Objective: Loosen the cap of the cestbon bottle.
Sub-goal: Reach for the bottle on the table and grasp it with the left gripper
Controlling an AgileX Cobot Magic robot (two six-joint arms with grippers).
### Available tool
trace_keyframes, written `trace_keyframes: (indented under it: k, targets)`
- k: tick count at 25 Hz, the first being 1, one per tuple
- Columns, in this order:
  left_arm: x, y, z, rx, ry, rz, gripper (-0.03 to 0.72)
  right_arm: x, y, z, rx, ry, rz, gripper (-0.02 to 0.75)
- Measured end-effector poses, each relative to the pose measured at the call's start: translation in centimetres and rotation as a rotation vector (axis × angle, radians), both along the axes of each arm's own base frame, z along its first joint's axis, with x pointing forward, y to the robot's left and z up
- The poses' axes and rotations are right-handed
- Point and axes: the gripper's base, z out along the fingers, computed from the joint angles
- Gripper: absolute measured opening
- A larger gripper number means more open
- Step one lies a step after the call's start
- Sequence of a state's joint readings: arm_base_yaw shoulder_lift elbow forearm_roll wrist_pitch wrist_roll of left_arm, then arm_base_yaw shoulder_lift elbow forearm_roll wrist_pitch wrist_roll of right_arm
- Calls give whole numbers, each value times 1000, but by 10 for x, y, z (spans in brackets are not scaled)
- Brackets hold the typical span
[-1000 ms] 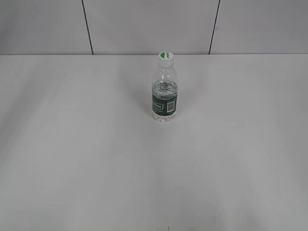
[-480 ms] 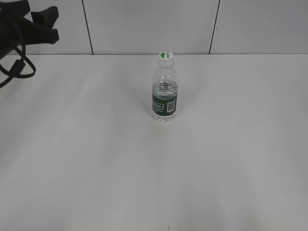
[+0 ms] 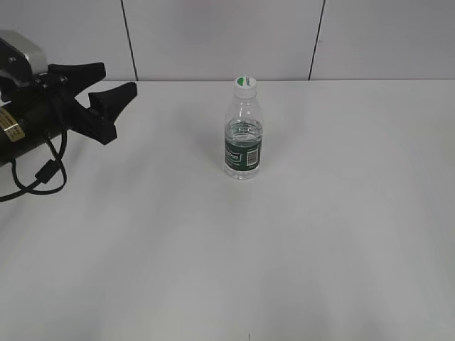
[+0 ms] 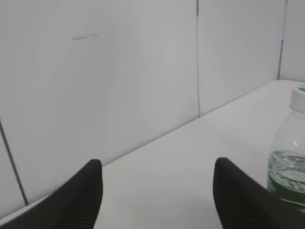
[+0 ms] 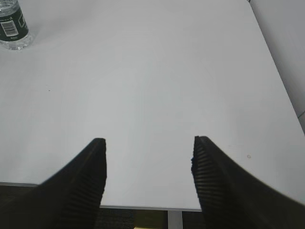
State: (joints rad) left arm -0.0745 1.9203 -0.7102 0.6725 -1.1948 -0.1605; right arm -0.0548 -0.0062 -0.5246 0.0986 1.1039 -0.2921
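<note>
The cestbon bottle (image 3: 244,135) stands upright near the back middle of the white table (image 3: 227,249), clear plastic with a dark green label and some water inside. Its white cap (image 3: 245,84) with a green patch sits on the neck. My left gripper (image 3: 114,79) hangs open at the far left, well left of the bottle, with nothing between its fingers. In the left wrist view the gripper (image 4: 157,164) is open and the bottle (image 4: 289,157) shows at the right edge. In the right wrist view the right gripper (image 5: 148,141) is open over the table's near edge; the bottle (image 5: 13,26) is far off at top left.
A grey panelled wall (image 3: 227,35) with dark seams runs behind the table. The table's front edge (image 5: 143,206) and a support leg show below the right gripper. A black cable (image 3: 43,174) loops from the left arm.
The left arm has come in from the upper left and moved right and down toward the bottle, its gripper open throughout. The bottle has not moved.
</note>
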Motion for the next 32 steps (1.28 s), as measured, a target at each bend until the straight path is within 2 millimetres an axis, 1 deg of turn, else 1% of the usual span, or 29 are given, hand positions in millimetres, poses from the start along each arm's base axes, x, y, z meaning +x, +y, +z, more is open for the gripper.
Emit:
trace_keyframes:
  k: [3, 5, 8, 10, 14, 19, 24, 27, 29, 32]
  targets:
    - [-3, -4, -9, 13, 26, -66, 447, 0, 0, 0, 0, 0, 0, 442]
    - [-4, -6, -21, 15, 61, -85, 447, 0, 0, 0, 0, 0, 0, 442]
    - [-4, -6, -45, 15, 139, -90, 447, 0, 0, 0, 0, 0, 0, 442]
    - [-5, -7, -57, 17, 177, -95, 447, 0, 0, 0, 0, 0, 0, 442]
    - [-8, -9, -73, 31, 223, -129, 447, 0, 0, 0, 0, 0, 0, 442]
    - [-7, -9, -76, 27, 230, -121, 445, 0, 0, 0, 0, 0, 0, 442]
    - [-7, -11, -76, -19, 270, -118, 446, 0, 0, 0, 0, 0, 0, 442]
    - [-11, -21, -76, -12, 273, -163, 486, 0, 0, 0, 0, 0, 0, 442]
    - [-14, -31, -75, 1, 269, -214, 527, 0, 0, 0, 0, 0, 0, 442]
    - [-14, -48, -71, 15, 238, -287, 551, 0, 0, 0, 0, 0, 0, 442]
